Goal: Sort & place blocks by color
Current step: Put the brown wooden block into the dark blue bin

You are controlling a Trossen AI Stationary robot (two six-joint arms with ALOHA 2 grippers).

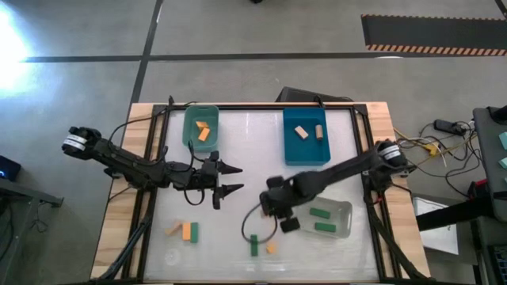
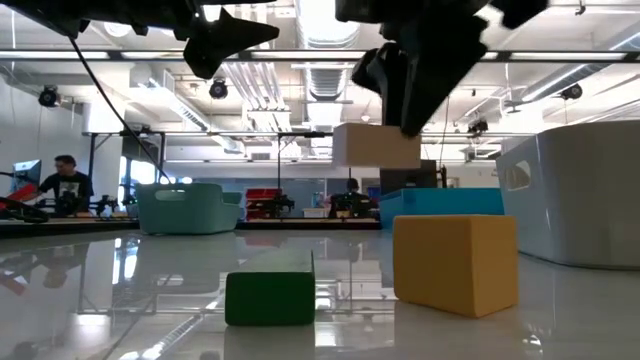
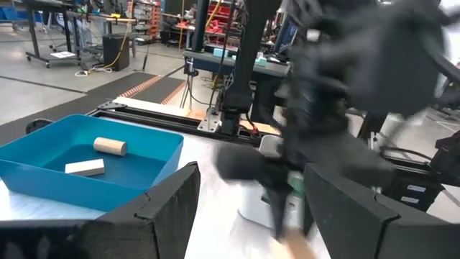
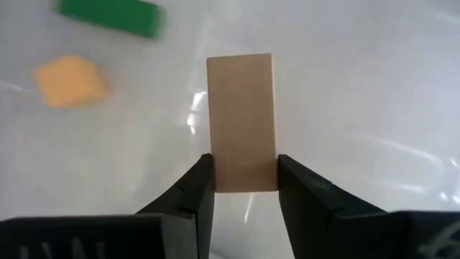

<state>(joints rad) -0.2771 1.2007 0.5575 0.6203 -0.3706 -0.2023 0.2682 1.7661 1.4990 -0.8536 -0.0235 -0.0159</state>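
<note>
My right gripper [image 1: 279, 215] hangs over the middle of the table, near the front, shut on a pale tan block [image 4: 241, 108]. The low view shows that block [image 2: 375, 145] in the air under the dark fingers. Below it a green block [image 1: 254, 245] and an orange block [image 1: 271, 248] lie flat on the table. A tan, an orange and a green block [image 1: 184, 231] lie together at the front left. My left gripper [image 1: 236, 179] waits open at the table's left centre, pointing level toward the right. My right gripper pinches the tan block between its two fingers, on the two long sides near one end [image 4: 241, 174]. The fingers [image 4: 194, 187] point nearly straight down from above and grip across the level block, which juts out to one side of them. The block is lifted clear of the table.
A teal bin [image 1: 190, 136] with orange blocks stands at the far left. A blue bin [image 1: 305, 150] with tan blocks stands at the far right. A clear bin [image 1: 342, 210] with green blocks sits at the right, close beside my right gripper.
</note>
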